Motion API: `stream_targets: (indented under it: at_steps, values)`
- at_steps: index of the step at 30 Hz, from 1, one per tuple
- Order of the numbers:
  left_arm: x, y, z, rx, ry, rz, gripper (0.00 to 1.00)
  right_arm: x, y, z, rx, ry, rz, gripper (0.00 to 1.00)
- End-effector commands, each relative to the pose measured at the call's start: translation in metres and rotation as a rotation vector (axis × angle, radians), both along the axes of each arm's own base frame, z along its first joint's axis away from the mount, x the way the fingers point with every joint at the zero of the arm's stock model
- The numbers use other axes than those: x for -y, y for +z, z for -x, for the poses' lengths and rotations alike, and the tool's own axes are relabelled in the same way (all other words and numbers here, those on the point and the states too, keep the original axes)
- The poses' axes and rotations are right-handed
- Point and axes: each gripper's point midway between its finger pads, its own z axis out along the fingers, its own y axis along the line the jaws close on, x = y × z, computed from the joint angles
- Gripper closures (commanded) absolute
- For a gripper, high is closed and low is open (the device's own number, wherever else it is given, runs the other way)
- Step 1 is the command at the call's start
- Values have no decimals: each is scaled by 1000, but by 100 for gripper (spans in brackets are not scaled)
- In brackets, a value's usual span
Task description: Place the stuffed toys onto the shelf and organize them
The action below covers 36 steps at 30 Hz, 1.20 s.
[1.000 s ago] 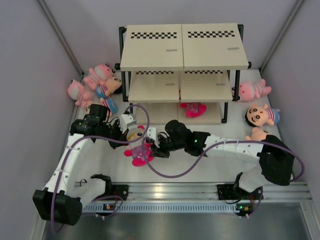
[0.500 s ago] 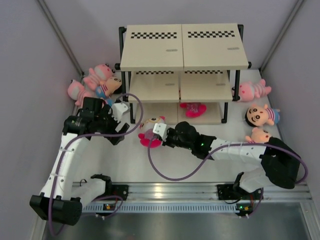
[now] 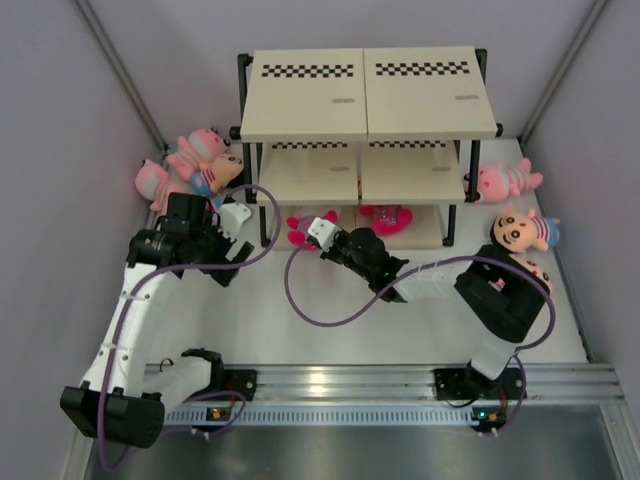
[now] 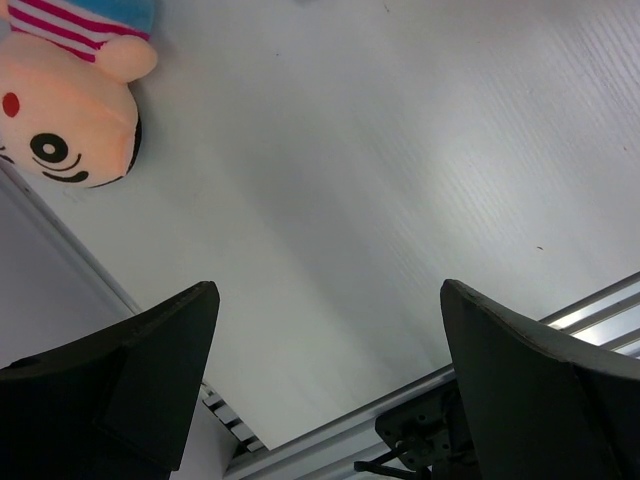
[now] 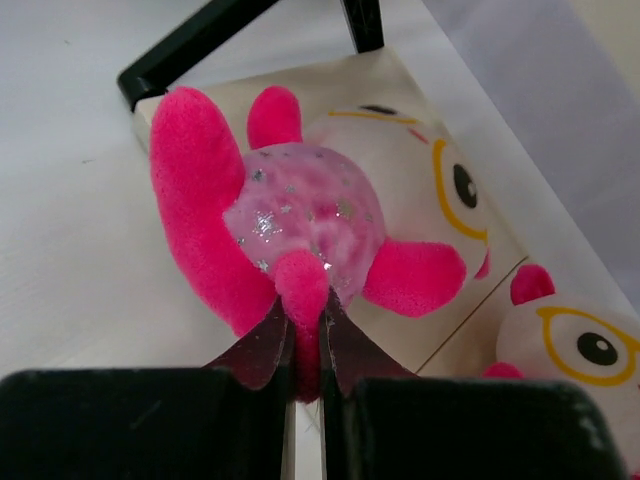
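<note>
Magenta toy (image 5: 300, 215) sits centre frame at the shelf's (image 3: 365, 95) bottom board, 1 limb pinched in the right claw (image 5: 305, 345); left claw (image 4: 325, 380) is spread above the surface (image 4: 380, 150), doll (image 4: 70, 125) upper left.

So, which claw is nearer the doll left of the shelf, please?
Left. The left claw hovers open near the doll; the right claw is at the bottom of the shelf, gripping a magenta toy.

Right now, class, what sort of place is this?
Probably a robot test cell: two arms bolted to a rail, plain walls round the table, toys scattered by a shelf.
</note>
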Motion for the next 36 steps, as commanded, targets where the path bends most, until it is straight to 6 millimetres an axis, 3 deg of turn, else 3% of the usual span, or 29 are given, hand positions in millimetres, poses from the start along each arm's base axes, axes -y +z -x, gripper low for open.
stream_targets:
  at_steps: [1, 6, 12, 15, 16, 18, 19, 20, 24, 27, 28, 30, 31, 32, 34, 36]
  values:
    - [2, 6, -10, 31, 13, 11, 1, -15, 44, -30, 132, -51, -141, 100]
    - [4, 3, -11, 17, 7, 18, 1, -16, 39, -52, 135, -111, -161, 100]
    - [3, -1, -10, 4, 7, 12, 1, -18, 19, -63, 109, -125, -127, 100]
    - [1, -3, -9, 2, 11, 1, 1, -11, 14, -61, 107, -128, -91, 87]
    - [1, -3, -10, 1, 14, -3, 1, -8, 22, -59, 118, -126, -94, 82]
    - [-6, -6, -13, 9, 44, -33, 2, -3, 19, -50, 96, -113, -71, 61]
    - [-9, -8, -16, 12, 71, -40, 1, 0, 32, -47, 101, -113, -92, 55]
    - [-13, -10, -21, 16, 92, -58, 1, 3, 28, -41, 85, -102, -83, 48]
    - [-35, -12, -42, 34, 203, -103, 1, 12, 44, -24, 77, -77, -106, 39]
    - [-58, -16, -67, 31, 328, -63, 1, 18, 60, -13, 69, -60, -127, 36]
    - [-80, -29, -75, -19, 432, -30, 2, 19, 60, -9, 54, -54, -123, 36]
    - [-106, -24, -93, -7, 556, -20, 2, 21, 68, -3, 51, -42, -140, 36]
    - [-111, -35, -101, -39, 580, -39, 3, 23, 68, 0, 48, -38, -140, 35]
    - [-117, -26, -114, -9, 602, -49, 3, 24, 67, 3, 44, -31, -140, 35]
    - [-123, -36, -135, -7, 640, -51, 2, 26, 73, 7, 46, -27, -157, 35]
    - [-137, -30, -156, 39, 705, -88, 1, 28, 73, 10, 33, -29, -162, 35]
